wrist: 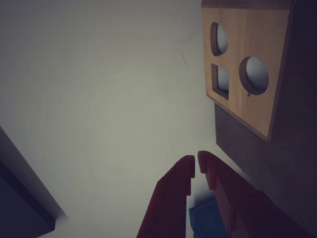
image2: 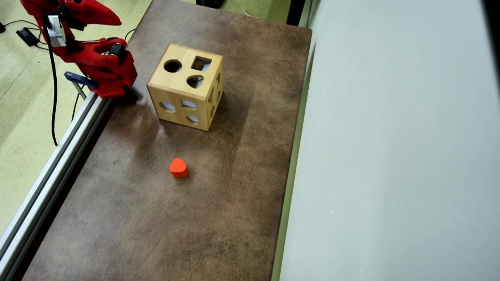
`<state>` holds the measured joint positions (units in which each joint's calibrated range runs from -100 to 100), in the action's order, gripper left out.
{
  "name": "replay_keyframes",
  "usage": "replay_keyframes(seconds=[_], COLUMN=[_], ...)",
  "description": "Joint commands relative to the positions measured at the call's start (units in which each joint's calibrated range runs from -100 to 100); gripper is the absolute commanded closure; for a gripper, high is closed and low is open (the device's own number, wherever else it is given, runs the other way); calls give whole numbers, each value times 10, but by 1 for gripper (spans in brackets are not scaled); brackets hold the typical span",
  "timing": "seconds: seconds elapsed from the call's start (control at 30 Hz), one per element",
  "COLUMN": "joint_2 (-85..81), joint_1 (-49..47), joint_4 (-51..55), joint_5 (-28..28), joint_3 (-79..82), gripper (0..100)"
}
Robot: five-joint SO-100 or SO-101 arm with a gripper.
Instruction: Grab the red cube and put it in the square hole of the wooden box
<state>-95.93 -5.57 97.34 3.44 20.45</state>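
Observation:
A small orange-red block [image2: 178, 167], rounded-triangular seen from above, lies on the brown table [image2: 156, 226] in front of the wooden box [image2: 186, 86]. The box stands upright, and its top has a round hole, a square hole [image2: 201, 63] and a rounded-triangle hole. My red gripper [image2: 115, 20] is at the top left corner, far from both, above the arm's base. In the wrist view the gripper [wrist: 196, 163] is shut and empty, and the box [wrist: 247, 64] with a square hole [wrist: 220, 81] is at upper right. The block does not show there.
An aluminium rail [image2: 58, 152] runs along the table's left edge, with a blue clamp [image2: 80, 79] by the arm's base. A pale panel [image2: 390, 156] borders the table's right side. Cables lie on the floor at the left.

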Motion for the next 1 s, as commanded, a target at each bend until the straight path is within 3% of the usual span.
replay_keyframes(seconds=[0.0,0.97], joint_2=[3,3], joint_1=[3,2], joint_4=[5,7], joint_5=[-2,-25], joint_3=[0,0], gripper=[98,97])
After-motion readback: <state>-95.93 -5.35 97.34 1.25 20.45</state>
